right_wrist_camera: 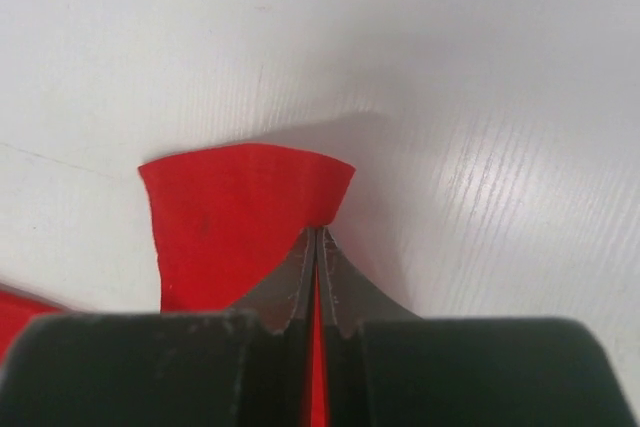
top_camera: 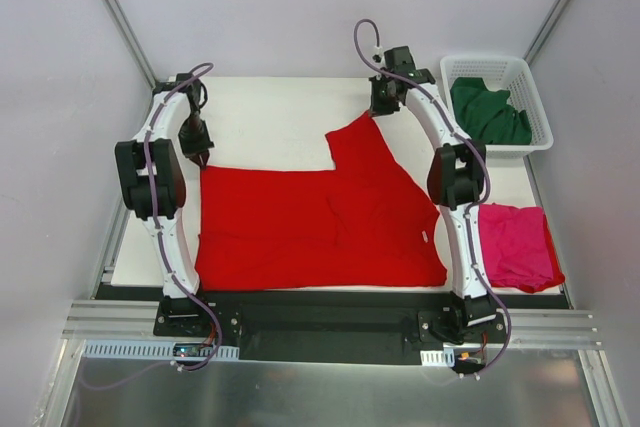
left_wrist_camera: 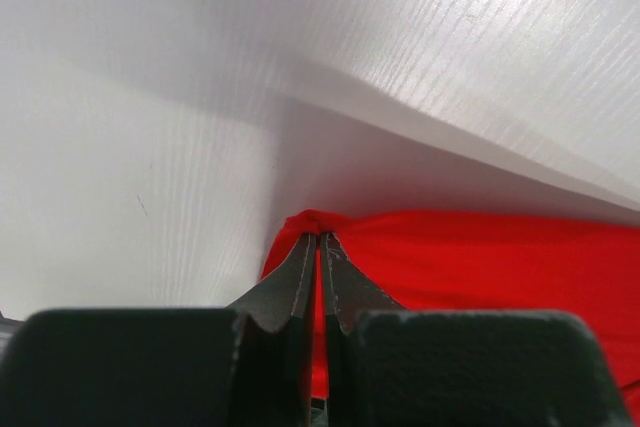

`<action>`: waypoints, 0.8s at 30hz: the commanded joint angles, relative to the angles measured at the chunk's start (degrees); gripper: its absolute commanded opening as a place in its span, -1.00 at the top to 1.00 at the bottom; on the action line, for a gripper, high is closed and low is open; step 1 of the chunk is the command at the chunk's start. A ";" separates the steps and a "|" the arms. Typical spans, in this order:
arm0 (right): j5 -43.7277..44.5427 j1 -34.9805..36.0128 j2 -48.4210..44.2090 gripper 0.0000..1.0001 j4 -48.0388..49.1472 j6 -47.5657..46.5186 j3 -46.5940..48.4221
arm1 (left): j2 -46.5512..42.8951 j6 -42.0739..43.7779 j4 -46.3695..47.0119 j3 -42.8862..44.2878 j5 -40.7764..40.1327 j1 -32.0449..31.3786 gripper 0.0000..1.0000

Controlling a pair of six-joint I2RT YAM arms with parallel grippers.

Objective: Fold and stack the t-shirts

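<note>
Pinching a bunched corner of the red t-shirt [left_wrist_camera: 480, 257] with the left gripper [left_wrist_camera: 319, 239], jaws pressed together on the cloth, tips down close to the white table [left_wrist_camera: 150, 147]. Right of that gripper and back toward the arm bases, spread mostly flat with a few soft wrinkles: the shirt's broad body. Nothing but bare tabletop ahead of and left of the fingertips in the left wrist view.

Clamping the edge of a narrower red flap of the same shirt with the right gripper [right_wrist_camera: 317, 232], jaws likewise closed with fabric between them. Just ahead and left of those fingertips, the flap's curved end; sleeve or corner, cannot tell. From the top view, running from this gripper back and left to join the main body.

Near the right side of the right gripper, not touching it: the white lattice basket [top_camera: 543, 117], holding the crumpled dark green t-shirt [top_camera: 488, 112]. Well behind the right gripper, beside that arm's lower links at the table's near right corner: the magenta-pink t-shirt [top_camera: 515, 245], lying rumpled, apart from the red one.
</note>
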 commanded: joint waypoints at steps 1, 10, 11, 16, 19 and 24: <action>1.13 -0.85 -6.22 0.98 -0.98 -1.29 1.91 | -4.64 -0.13 -1.27 0.62 -0.25 -0.16 1.00; 3.06 -1.72 -10.61 0.98 -1.94 -3.14 0.24 | -3.94 -0.13 -0.48 5.02 2.30 -0.95 1.00; 3.15 -1.99 -10.87 0.98 -2.12 -3.05 0.06 | -3.68 -0.13 -0.30 5.20 2.47 -1.22 1.00; 3.94 -2.52 -12.81 0.98 -2.38 -3.84 -1.17 | -2.71 0.22 0.75 5.55 3.44 -3.15 1.00; 4.46 -2.69 -14.13 0.97 -2.65 -4.37 -2.13 | -1.31 0.31 1.45 6.34 4.57 -4.29 1.00; 5.43 -2.69 -15.36 0.98 -3.17 -5.16 -2.75 | 0.72 -0.04 1.72 8.36 4.76 -5.87 1.00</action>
